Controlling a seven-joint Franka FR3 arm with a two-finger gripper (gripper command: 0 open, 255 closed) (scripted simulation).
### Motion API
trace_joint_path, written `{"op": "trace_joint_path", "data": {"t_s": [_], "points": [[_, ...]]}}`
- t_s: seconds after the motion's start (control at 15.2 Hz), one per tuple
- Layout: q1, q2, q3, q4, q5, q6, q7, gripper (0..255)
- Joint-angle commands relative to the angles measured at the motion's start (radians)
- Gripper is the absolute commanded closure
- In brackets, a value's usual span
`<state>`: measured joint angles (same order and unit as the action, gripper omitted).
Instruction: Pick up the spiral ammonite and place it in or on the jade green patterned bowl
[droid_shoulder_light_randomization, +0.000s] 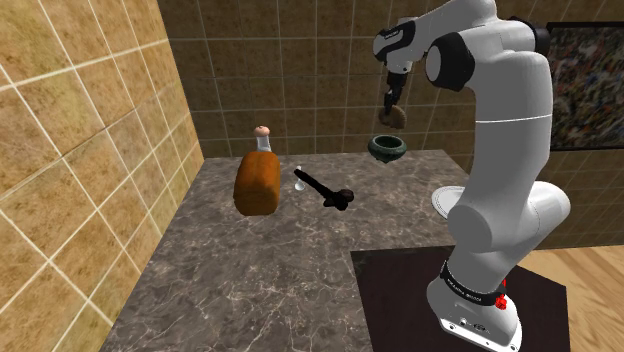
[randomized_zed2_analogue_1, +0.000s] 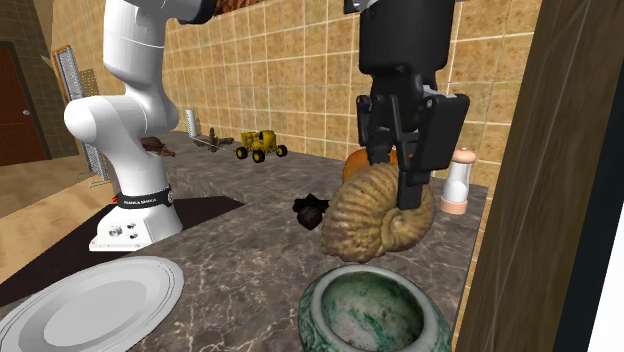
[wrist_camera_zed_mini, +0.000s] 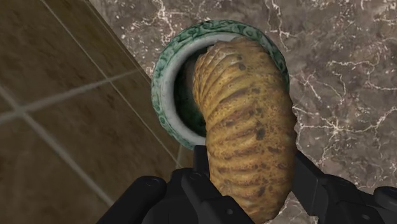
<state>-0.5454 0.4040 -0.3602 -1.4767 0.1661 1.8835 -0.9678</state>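
A white robot arm is shown reaching over a dark marble counter (droid_shoulder_light_randomization: 260, 270) set against tan tiled walls. The black 2-finger gripper (droid_shoulder_light_randomization: 393, 92) is clenched on a ribbed, tan spiral ammonite (droid_shoulder_light_randomization: 392, 114), which is held in the air. In the shoulder view, a green patterned bowl (droid_shoulder_light_randomization: 386, 148) is seen at 6 o'clock from the ammonite, with a gap between them. The bowl stands near the counter's far edge.

In the second exterior view, the gripper (randomized_zed2_analogue_1: 395, 165) is seen pointing down, and the ammonite (randomized_zed2_analogue_1: 378, 215) is gripped by its upper coil. The bowl (randomized_zed2_analogue_1: 316, 310) is seen at 6 o'clock from it, open side up. A white plate (randomized_zed2_analogue_1: 90, 305) is laid at 9 o'clock from the bowl.

In the wrist view, the ammonite (wrist_camera_zed_mini: 245, 121) is clasped between the gripper (wrist_camera_zed_mini: 248, 184) fingers, and the bowl (wrist_camera_zed_mini: 164, 83) is seen beyond it, partly covered by the shell.

In the shoulder view, an orange-brown rounded object and, behind it, a clear shaker with a pinkish top are placed at 9 o'clock from the bowl. A black object (droid_shoulder_light_randomization: 330, 192), whose kind cannot be told, is laid at 3 o'clock from the orange-brown object.
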Motion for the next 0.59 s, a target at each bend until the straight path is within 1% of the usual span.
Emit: {"op": "trace_joint_path", "data": {"t_s": [0.0, 0.53], "points": [[-0.002, 0.005, 0.001, -0.020, 0.003, 0.026, -0.006, 255], [0.000, 0.029, 0.007, -0.095, 0.016, 0.122, -0.016, 255]]}}
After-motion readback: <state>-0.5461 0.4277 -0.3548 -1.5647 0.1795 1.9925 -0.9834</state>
